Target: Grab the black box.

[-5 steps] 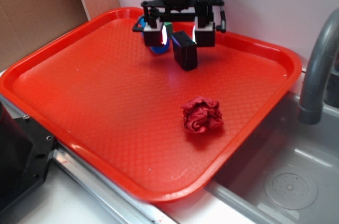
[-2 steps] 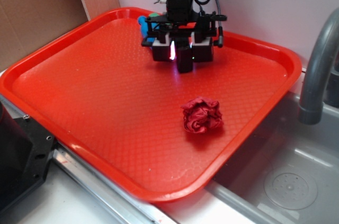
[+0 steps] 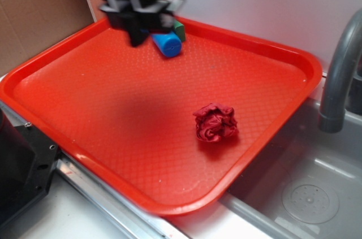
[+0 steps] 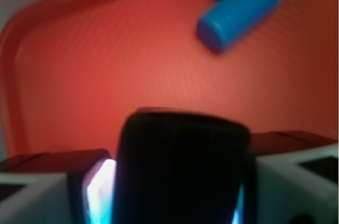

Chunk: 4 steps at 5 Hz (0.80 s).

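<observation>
The black box [image 4: 183, 171] is a dark rounded block that fills the gap between my glowing pads [image 4: 100, 192] in the wrist view. My gripper [image 3: 136, 16] is shut on it and hangs blurred above the tray's far left corner. The black box [image 3: 136, 37] pokes out below the fingers, lifted off the tray.
A blue bottle [image 3: 167, 44] and a green block [image 3: 179, 30] lie just right of the gripper on the red tray [image 3: 300, 58]. A crumpled red cloth [image 3: 215, 123] sits right of centre. A grey faucet [image 3: 339, 69] and sink [image 3: 305, 194] are to the right, a dark machine part [image 3: 20, 171] at bottom left.
The gripper closed on the black box, then lifted it and swung left toward the tray's far left corner. The blue bottle and green block are uncovered.
</observation>
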{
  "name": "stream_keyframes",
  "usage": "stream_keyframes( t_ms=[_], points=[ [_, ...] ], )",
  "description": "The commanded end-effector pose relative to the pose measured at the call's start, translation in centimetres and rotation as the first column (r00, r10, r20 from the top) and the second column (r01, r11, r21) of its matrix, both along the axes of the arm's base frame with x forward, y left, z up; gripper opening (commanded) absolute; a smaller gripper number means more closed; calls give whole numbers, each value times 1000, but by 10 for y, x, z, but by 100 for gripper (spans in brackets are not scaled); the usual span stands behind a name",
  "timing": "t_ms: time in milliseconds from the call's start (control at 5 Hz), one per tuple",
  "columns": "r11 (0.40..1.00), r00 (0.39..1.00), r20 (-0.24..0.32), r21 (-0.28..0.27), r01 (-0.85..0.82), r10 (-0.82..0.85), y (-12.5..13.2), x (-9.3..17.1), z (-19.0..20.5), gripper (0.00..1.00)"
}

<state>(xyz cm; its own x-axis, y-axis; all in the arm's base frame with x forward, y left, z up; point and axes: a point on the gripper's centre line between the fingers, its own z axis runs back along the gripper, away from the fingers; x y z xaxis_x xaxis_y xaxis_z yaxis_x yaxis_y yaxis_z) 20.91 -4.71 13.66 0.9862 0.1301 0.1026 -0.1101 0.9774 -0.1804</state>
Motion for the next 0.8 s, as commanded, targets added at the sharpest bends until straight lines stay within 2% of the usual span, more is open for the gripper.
stream_keyframes(
  t_ms=[0, 200, 400, 600],
  points=[
    [980, 964, 194, -39, 194, -183, 51, -16, 96, 0],
    [979, 977, 111, -69, 190, -182, 44, 4, 107, 0],
    [986, 986, 59, -52, 156, -153, 44, 15, 96, 0],
    [988, 988, 35, -34, 151, -149, 40, 16, 93, 0]
  ],
)
